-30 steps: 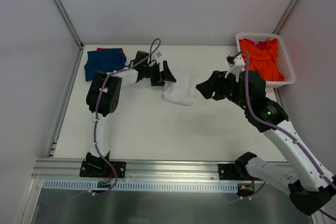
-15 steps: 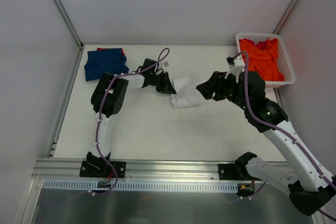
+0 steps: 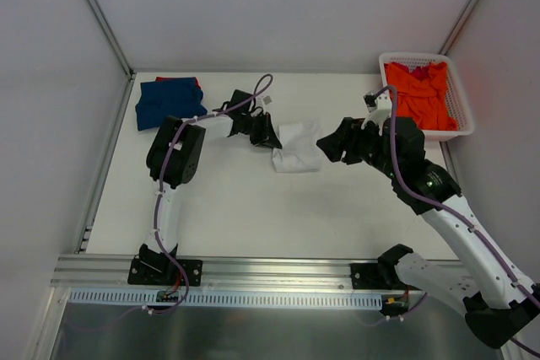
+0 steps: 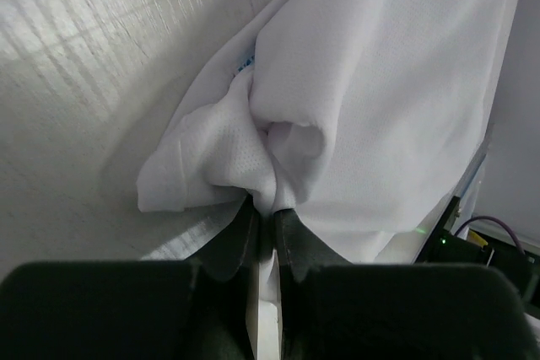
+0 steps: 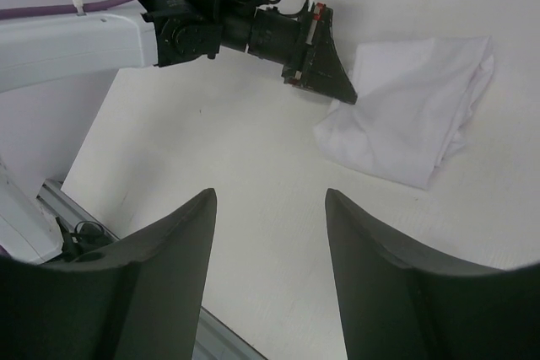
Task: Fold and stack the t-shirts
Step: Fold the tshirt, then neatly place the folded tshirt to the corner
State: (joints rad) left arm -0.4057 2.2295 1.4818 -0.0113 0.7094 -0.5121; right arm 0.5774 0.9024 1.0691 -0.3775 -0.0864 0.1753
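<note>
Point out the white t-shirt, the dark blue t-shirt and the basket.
white t-shirt [image 3: 297, 147], top view, middle of the bunched cloth.
dark blue t-shirt [image 3: 164, 104], top view, centre of the folded cloth.
basket [image 3: 456, 94], top view, its right lattice wall.

A white lattice basket sits in the upper right, on the far corner of a white table. Pale grey panels fill the upper frame, joined by thin metal struts. A slotted aluminium rail crosses the bottom.
</note>
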